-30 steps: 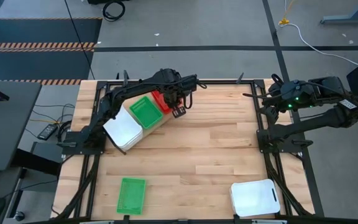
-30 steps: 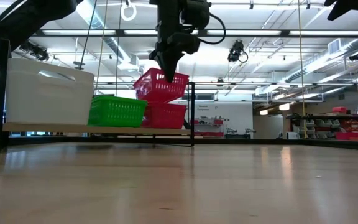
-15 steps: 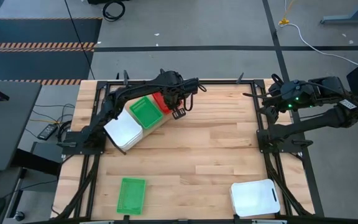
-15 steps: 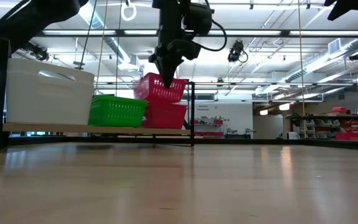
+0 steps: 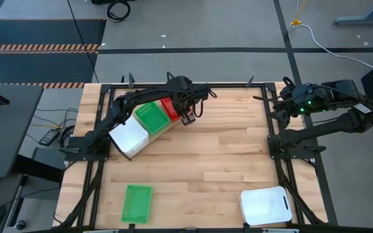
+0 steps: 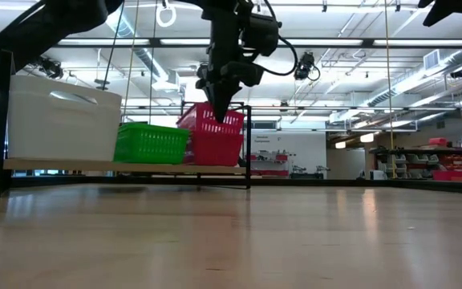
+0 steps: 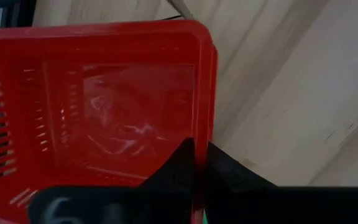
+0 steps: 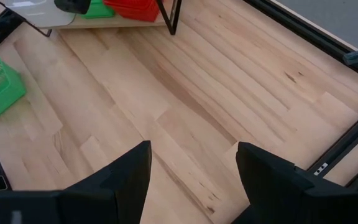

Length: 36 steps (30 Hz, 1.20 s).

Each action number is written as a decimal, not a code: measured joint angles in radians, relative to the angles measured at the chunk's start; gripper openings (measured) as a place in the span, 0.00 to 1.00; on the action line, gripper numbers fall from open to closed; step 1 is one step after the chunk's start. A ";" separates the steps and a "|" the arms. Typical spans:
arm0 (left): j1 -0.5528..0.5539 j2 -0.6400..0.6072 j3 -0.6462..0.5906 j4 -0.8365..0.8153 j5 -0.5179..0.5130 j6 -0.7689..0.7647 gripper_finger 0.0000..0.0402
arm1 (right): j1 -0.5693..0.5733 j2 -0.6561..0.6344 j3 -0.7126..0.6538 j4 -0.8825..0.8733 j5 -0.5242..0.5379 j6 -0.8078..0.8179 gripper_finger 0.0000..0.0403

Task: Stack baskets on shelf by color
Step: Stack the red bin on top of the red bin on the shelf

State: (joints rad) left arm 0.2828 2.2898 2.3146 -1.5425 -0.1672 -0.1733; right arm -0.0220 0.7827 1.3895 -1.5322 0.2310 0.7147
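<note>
Pinching the rim of a red basket (image 6: 212,122), the left gripper (image 6: 219,112) hangs over the end of the shelf (image 6: 127,168) that points toward the middle of the bench (image 5: 212,162); its two dark fingers are drawn together on the thin plastic wall at one short end, as the left wrist view shows. That basket tilts slightly, with the gripped end lower, and sits partly nested in a second red basket (image 6: 215,148) standing on the plank. Both are shallow rectangles of plastic with slotted mesh sides and a smooth glossy floor.

The shelf is a long light-wood plank with thin black wire ends. It lies slantwise near the bench's far left corner, its long axis running from the left edge up toward the middle of the far edge. Along it stand three groups: a white basket (image 5: 129,135) with rounded corners and solid walls at the end nearest the left edge, a green basket (image 5: 152,118) of mesh in the middle, and the red pair at the other end.

Off the shelf, a second green mesh basket (image 5: 137,203) lies by the near edge toward the left, its long axis pointing away from that edge. Another white basket (image 5: 265,206) sits near the near right corner, long axis along the near edge.

The right gripper (image 8: 191,174) waits raised at the far right corner, its fingers spread apart and holding nothing.
</note>
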 joint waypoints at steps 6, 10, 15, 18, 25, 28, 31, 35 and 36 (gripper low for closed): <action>0.012 0.000 0.000 0.000 -0.004 -0.014 0.11 | 0.000 0.000 0.000 0.000 0.000 0.001 0.60; 0.013 0.000 0.000 -0.009 -0.004 0.006 0.15 | 0.000 0.000 0.000 0.000 0.001 0.001 0.60; 0.010 -0.001 0.000 -0.028 -0.004 0.002 0.20 | 0.000 0.000 0.000 0.000 0.003 0.000 0.60; 0.005 -0.011 0.002 -0.028 0.014 0.001 0.22 | 0.000 0.000 0.000 0.000 0.003 -0.001 0.60; -0.001 -0.053 0.004 -0.027 0.068 0.001 0.26 | 0.000 0.000 0.000 0.000 0.019 -0.010 0.60; -0.002 -0.053 0.003 -0.025 0.119 0.001 0.27 | 0.000 0.000 0.000 0.000 0.029 -0.010 0.60; -0.007 -0.045 0.002 -0.022 0.079 0.001 0.27 | 0.000 0.000 0.000 0.000 0.029 -0.005 0.60; -0.006 -0.045 0.002 0.004 0.021 0.007 0.27 | 0.000 0.000 0.000 0.000 0.020 -0.001 0.60; -0.004 -0.045 0.002 0.002 0.020 0.019 0.27 | 0.000 0.000 0.000 0.000 0.015 -0.001 0.60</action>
State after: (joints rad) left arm 0.2785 2.2448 2.3161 -1.5409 -0.1477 -0.1547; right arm -0.0219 0.7830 1.3895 -1.5322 0.2462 0.7134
